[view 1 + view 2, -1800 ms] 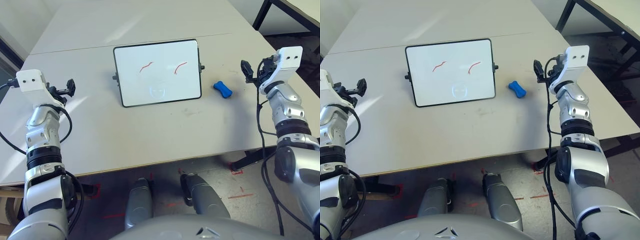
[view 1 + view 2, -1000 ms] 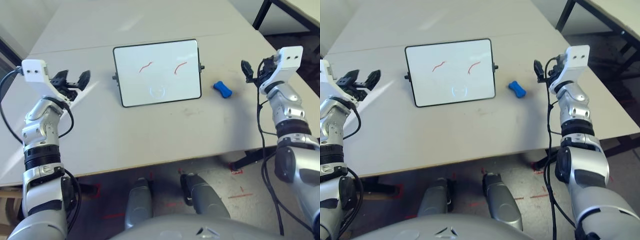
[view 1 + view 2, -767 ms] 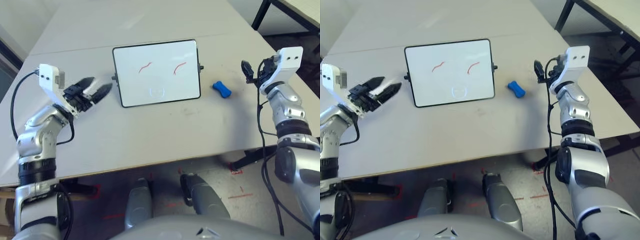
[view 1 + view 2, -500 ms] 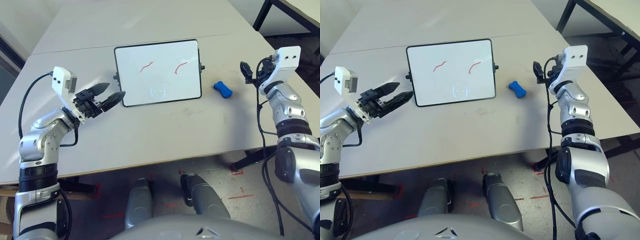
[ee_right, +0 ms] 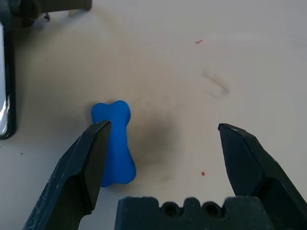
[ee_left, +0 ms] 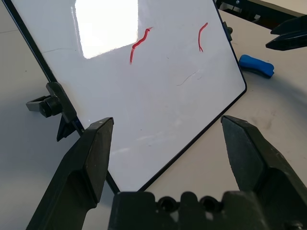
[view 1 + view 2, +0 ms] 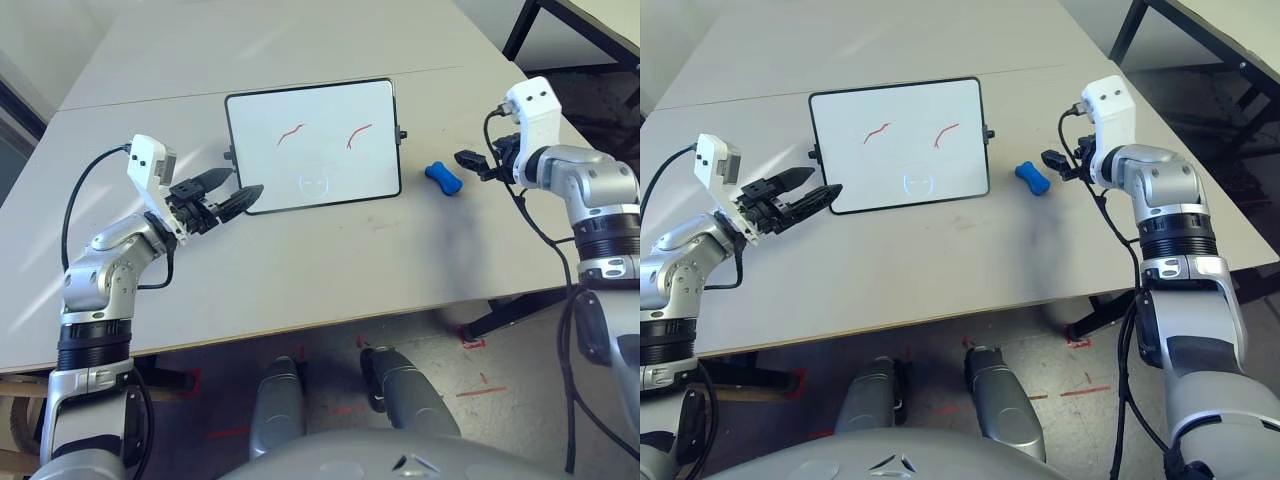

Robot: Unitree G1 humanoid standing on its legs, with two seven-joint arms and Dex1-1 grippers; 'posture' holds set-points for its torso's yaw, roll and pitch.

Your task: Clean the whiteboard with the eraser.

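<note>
Currently: both grippers' fingers (image 6: 98,158) open | whiteboard (image 7: 315,145) red-marked | blue eraser (image 7: 443,179) on table (image 7: 330,265)

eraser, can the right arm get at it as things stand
Probably yes: the right gripper hovers just to the right of the eraser, jaws open and empty, and nothing stands between them; the whiteboard lies on the other side.

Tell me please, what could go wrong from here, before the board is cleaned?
The right claw is open, but the eraser lies toward one finger, so closing now might push it instead of gripping it. The left claw is open at the whiteboard's near left corner and could bump the frame, perhaps shifting the board.
</note>
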